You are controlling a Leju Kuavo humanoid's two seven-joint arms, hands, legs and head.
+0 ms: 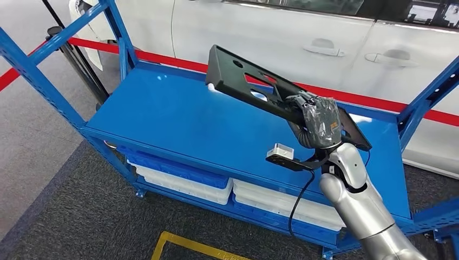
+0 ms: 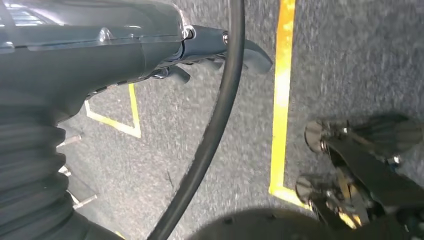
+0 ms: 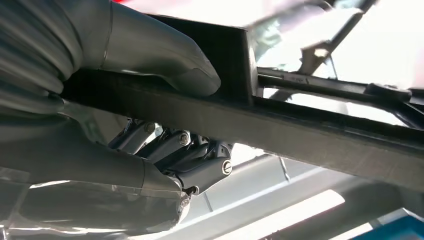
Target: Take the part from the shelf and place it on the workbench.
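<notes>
The part is a long black flat plate with cut-out holes. It hangs tilted above the blue shelf, clear of its surface. My right hand grips the plate near its right end. In the right wrist view the thumb presses on one face of the part's bar and the darker fingers wrap the other face. My left hand hangs over the floor, its fingers open with nothing in them.
The shelf has blue upright posts at its corners and white-and-blue trays on the lower level. A white car and a red barrier tape lie behind it. Yellow floor markings run on the grey carpet in front.
</notes>
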